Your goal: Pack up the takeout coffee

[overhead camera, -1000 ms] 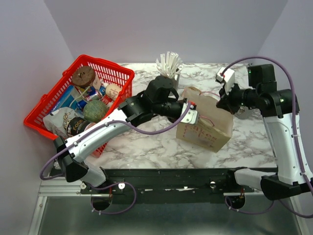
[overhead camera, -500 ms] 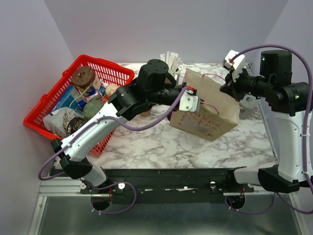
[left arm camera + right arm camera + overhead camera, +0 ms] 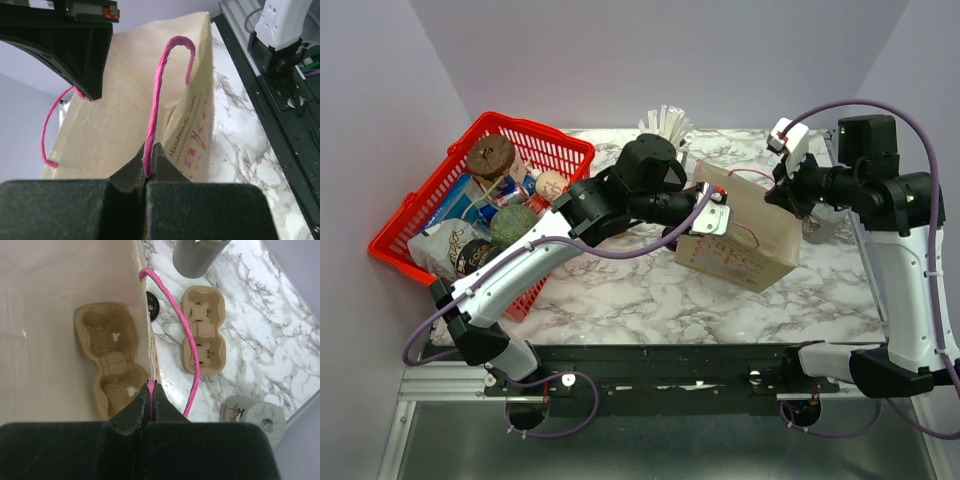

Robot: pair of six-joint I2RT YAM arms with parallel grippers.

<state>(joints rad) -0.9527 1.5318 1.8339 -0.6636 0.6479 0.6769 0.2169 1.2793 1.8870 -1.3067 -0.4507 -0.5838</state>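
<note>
Well, the cup (image 3: 252,415), as I read it, sits on the table (image 3: 250,340) at the lower right of the right wrist view. Its grey lid (image 3: 153,305) is away from the paper bag (image 3: 50,300) wall. I judge the cup light and easily crushed, so I'd grip it mid-body, gently. Both hands are occupied: the left hand (image 3: 149,165) is pinched on one pink handle (image 3: 157,100), the right hand (image 3: 151,390) on the other pink handle (image 3: 175,315).

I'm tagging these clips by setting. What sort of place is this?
Probably a robot lab booth staged as a café packing counter: plain walls around a marble-look table, with a paper bag, a pulp cup carrier and a red basket of groceries.
</note>
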